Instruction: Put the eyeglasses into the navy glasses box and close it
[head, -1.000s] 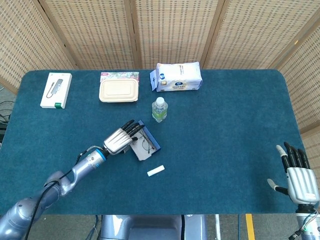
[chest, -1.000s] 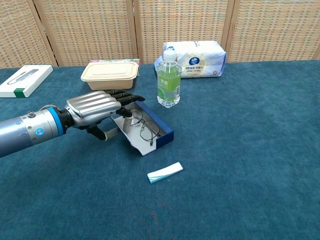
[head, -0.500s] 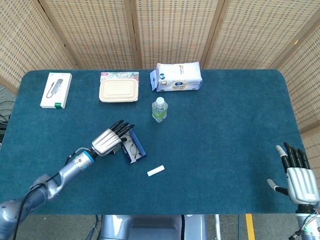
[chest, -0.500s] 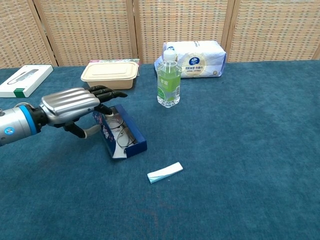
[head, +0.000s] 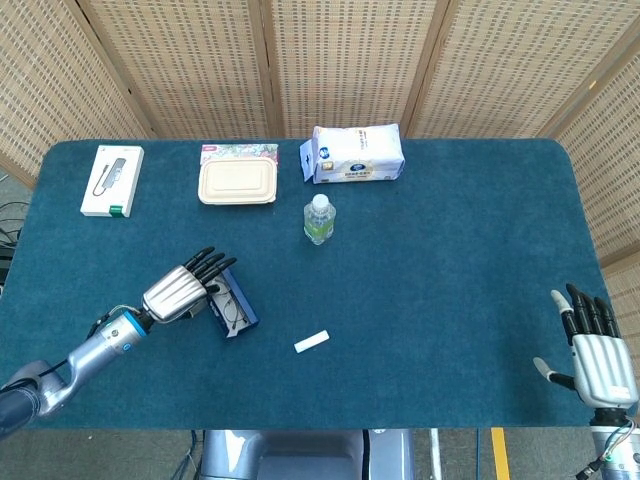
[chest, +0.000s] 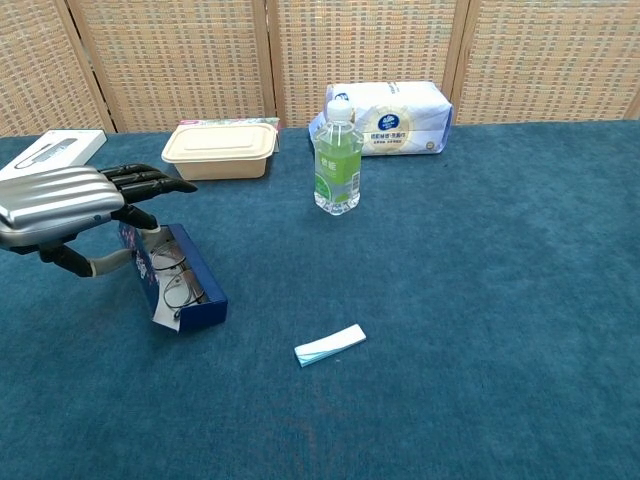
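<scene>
Blue table (head: 450, 250), eyeglasses (chest: 172, 275) inside navy glasses box (chest: 190, 290)

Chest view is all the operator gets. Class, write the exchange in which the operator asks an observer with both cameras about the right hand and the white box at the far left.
Operator: I cannot see the right hand. Where is it?
Observer: The right hand is by the table's near right corner, fingers apart, holding nothing.
Operator: The white box is cut off at my left edge. What else is on it?
Observer: The white box lies whole near the far left corner, with a green strip at its near end.
</scene>
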